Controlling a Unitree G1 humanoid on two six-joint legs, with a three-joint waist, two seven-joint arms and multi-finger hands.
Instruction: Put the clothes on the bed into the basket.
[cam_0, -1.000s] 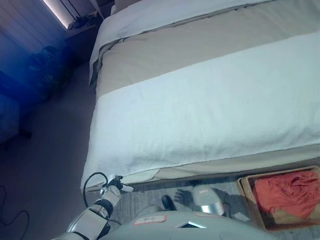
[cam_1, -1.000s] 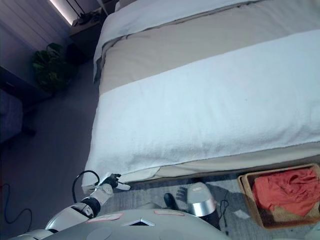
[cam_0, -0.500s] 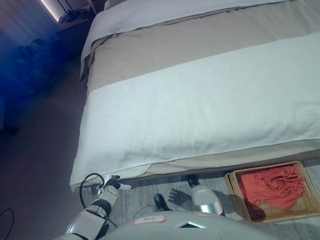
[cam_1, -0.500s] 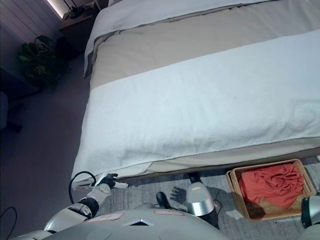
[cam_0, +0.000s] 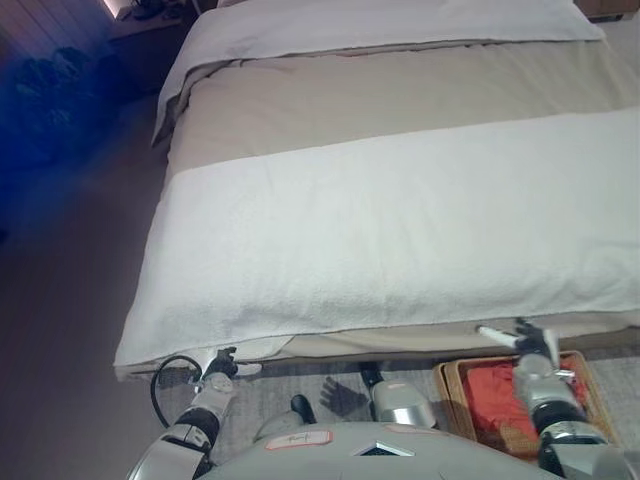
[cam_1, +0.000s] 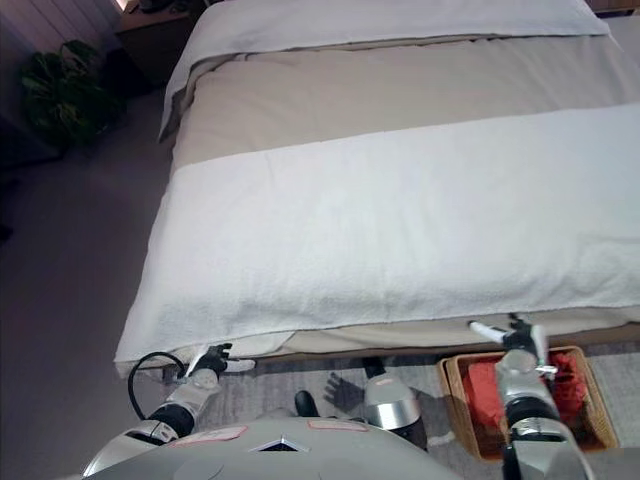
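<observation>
A woven basket (cam_1: 592, 402) stands on the floor at the foot of the bed, lower right, with a red garment (cam_1: 481, 390) lying in it. My right hand (cam_1: 512, 336) hovers over the basket's far side with its fingers straight and nothing in them, and the arm hides part of the basket. My left hand (cam_0: 222, 364) hangs low by the bed's lower left corner, fingers relaxed and holding nothing. The bed (cam_0: 400, 230) shows only a white blanket, a beige cover and a white sheet at the head.
The bed fills most of the view, and its foot edge overhangs the floor just ahead of both hands. A dark plant (cam_1: 60, 90) and a low piece of furniture stand at the far left, beside the head of the bed.
The view has swung, so the bed and basket sit further left. My right arm has come up into view over the basket. The left hand keeps its place by the bed corner.
</observation>
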